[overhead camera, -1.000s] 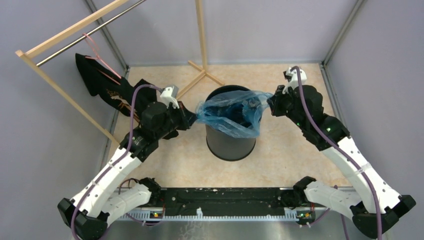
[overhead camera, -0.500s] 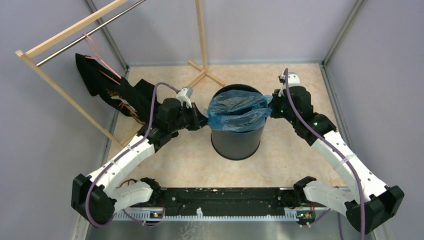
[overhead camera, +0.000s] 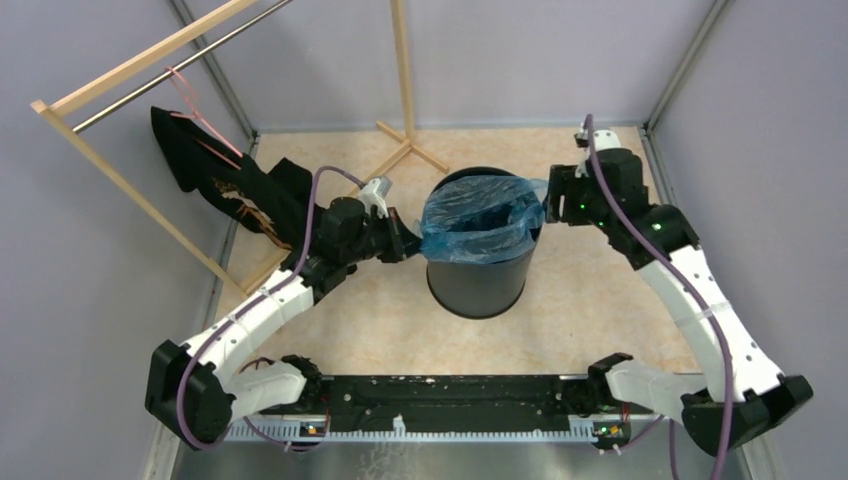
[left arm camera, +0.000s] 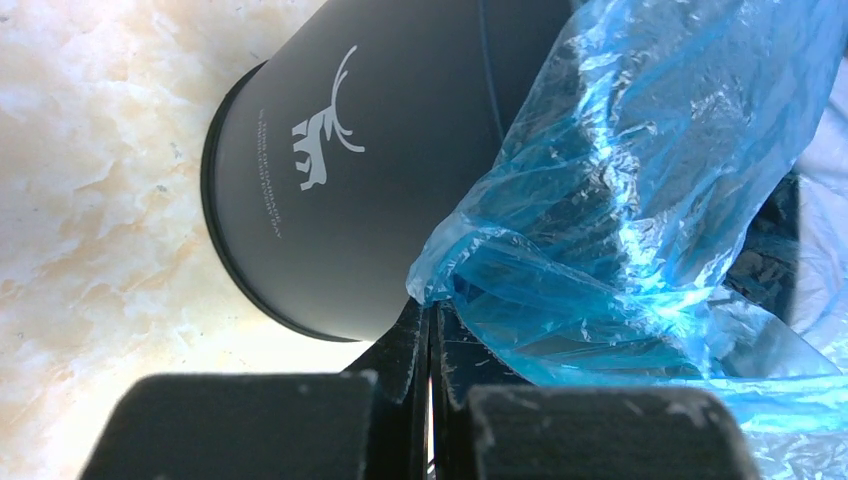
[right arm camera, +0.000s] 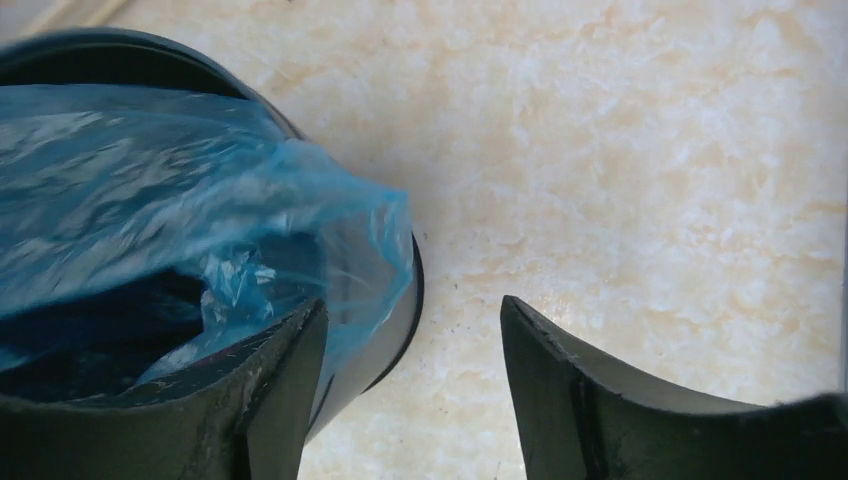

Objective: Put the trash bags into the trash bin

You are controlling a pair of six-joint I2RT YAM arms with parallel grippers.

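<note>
The dark grey trash bin stands upright mid-floor, a white deer logo on its side. The light-blue trash bag lies crumpled across the bin's mouth and hangs over its rim. My left gripper is at the bin's left side, shut on the bag's left corner; its tips meet there. My right gripper stands open just right of the rim, nothing between its fingers. The bag's right edge drapes over the rim beside the left fingertip.
A wooden clothes rack with a metal rail stands at the back left. A black garment and a pink hanger hang on it. The rack's wooden foot lies behind the bin. Grey walls close in the marbled floor.
The right gripper has opened, let go of the bag's right edge and drawn back to the right. That edge now lies over the rim. The left gripper still holds its corner.
</note>
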